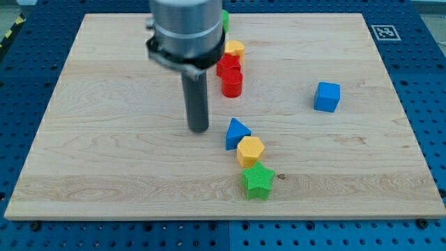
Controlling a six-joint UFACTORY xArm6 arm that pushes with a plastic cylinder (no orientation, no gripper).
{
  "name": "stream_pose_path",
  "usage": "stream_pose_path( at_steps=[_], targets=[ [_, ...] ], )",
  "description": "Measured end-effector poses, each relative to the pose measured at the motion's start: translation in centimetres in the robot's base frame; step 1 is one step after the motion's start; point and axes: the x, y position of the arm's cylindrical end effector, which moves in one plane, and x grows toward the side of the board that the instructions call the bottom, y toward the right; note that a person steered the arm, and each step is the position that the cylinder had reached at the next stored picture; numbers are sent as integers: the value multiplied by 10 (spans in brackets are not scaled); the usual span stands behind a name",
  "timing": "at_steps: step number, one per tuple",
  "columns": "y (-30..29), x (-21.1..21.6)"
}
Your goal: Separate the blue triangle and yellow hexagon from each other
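Wooden board point(104, 153), faceted yellow hexagon point(250, 150)

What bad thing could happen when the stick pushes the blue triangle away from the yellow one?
1. The blue triangle touches the yellow hexagon, and my tip sits just to the view's left of it. A push toward the view's right would probably drag both along together.
2. The green star rests against the hexagon, so it could get shoved too.
3. Pushing the triangle toward the view's top might bump the red blocks.
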Motion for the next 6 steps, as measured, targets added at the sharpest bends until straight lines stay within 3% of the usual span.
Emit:
stream_pose_path(
  at_steps=[1, 4, 6],
  targets=[
    [13, 23],
    [112, 8],
    [100, -6]
  ],
)
